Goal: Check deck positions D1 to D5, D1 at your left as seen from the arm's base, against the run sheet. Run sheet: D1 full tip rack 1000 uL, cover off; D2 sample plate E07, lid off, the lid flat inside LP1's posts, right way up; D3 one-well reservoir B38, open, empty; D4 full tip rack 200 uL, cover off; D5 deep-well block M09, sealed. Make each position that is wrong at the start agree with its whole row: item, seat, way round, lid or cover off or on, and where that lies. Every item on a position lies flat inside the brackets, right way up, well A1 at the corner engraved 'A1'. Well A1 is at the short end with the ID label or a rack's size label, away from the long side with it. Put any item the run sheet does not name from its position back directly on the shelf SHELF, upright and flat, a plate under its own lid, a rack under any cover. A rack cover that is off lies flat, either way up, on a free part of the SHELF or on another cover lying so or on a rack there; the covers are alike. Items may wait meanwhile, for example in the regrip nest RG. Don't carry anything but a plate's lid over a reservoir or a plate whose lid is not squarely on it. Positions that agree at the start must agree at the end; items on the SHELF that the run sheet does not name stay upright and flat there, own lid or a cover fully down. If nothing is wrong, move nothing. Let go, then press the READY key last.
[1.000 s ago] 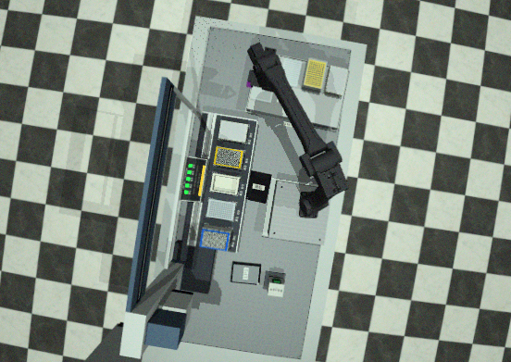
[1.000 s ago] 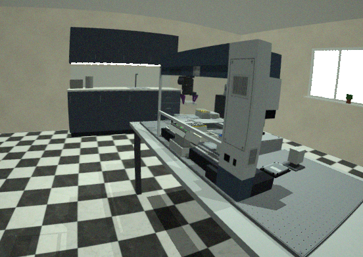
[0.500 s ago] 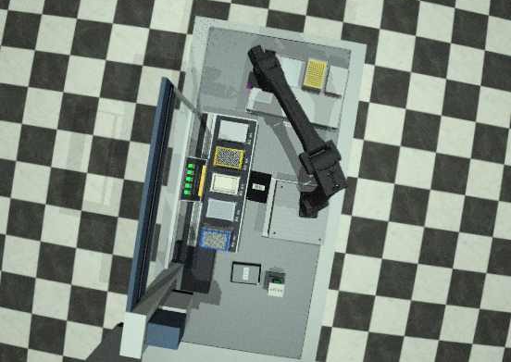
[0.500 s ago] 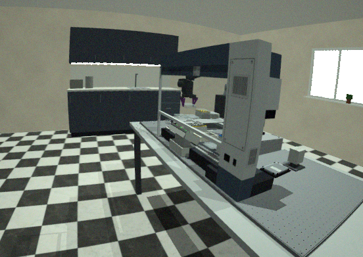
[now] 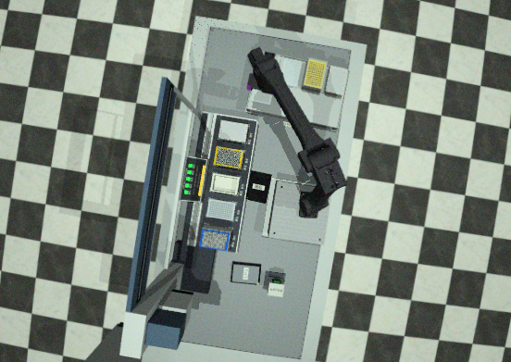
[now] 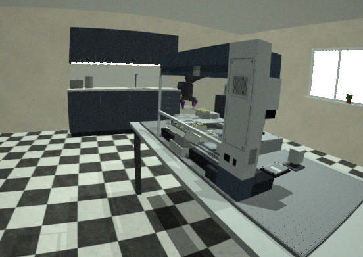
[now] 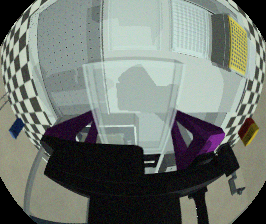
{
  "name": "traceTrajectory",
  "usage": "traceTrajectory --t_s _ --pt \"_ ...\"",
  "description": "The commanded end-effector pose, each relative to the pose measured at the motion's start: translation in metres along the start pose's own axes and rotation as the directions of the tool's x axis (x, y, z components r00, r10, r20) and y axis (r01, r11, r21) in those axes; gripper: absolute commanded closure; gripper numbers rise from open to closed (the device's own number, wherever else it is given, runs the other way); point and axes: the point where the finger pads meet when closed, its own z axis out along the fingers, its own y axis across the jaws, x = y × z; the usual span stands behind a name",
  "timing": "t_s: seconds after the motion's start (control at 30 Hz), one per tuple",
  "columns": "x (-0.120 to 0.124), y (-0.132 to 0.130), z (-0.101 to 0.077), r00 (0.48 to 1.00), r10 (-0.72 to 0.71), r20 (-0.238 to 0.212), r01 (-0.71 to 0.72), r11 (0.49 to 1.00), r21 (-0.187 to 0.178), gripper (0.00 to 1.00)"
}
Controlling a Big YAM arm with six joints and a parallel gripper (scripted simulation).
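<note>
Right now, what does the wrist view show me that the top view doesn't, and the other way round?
Only the wrist view shows the grip: a clear cover clamped between the purple fingers, wide apart. Only the top view shows the deck row with its five positions, the green lights beside it, and the whole arm stretched to the shelf end. Both show the yellow rack on the shelf and the pale rack beside it.

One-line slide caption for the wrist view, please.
End effector with purple fingers grips a clear cover above the shelf, yellow rack at right.
</note>
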Motion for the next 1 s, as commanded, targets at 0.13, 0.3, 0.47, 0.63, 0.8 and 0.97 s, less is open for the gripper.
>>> traceTrajectory --t_s 0.13,0.3,0.47,0.63,0.8,0.97 --pt "-0.006 -0.002 0.015 1.0 0.002 0.007 -0.002 1.0 -0.007 1.0" --pt "-0.006 -0.002 0.023 1.0 0.002 0.007 -0.002 1.0 -0.006 1.0" --pt "-0.007 -0.002 0.024 1.0 0.004 0.013 -0.004 1.0 -0.011 1.0" --pt "-0.006 -0.001 0.036 1.0 0.0 0.007 0.0 1.0 -0.007 1.0" --pt "-0.006 -0.002 0.045 1.0 0.003 0.007 -0.003 1.0 -0.006 1.0" --pt "-0.011 0.002 0.032 0.999 0.003 0.036 -0.002 1.0 -0.028 1.0"
